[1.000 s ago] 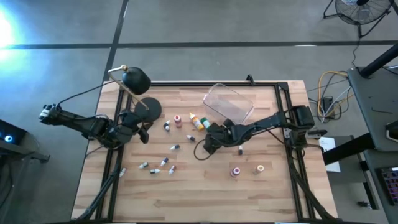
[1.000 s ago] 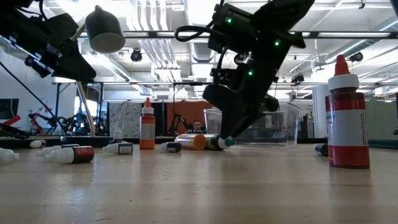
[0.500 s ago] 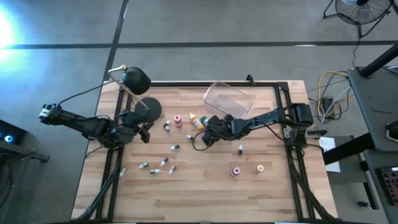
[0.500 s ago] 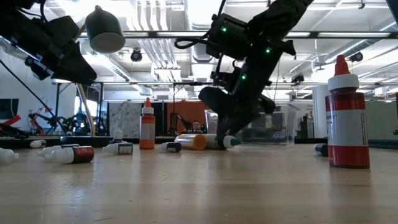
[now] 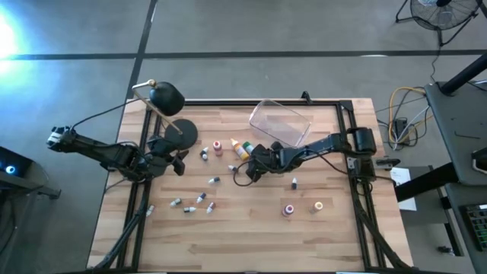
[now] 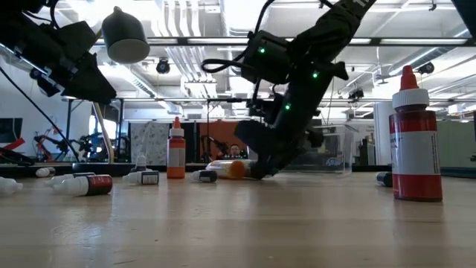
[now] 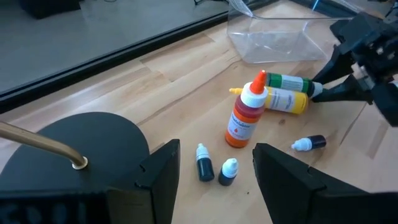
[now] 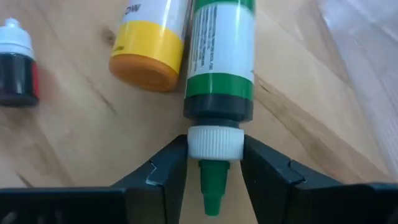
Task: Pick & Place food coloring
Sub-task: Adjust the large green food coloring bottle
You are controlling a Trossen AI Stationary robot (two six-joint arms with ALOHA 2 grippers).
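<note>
The wooden plank tabletop carries a clear rectangular plastic tub, which looks to hold nothing, lying just beyond the right jaws. A black round lamp base sits right beside the left jaws, which hang spread and grasp nothing above two tiny dark dropper bottles. The right jaws sit on either side of the white ribbed cap of the green bottle, a smooth labelled cylinder lying on its side; whether they press the cap I cannot tell. The yellow bottle lies beside the green one. An upright orange bottle stands between both jaws. Small bottles lie scattered nearer the left jaws.
</note>
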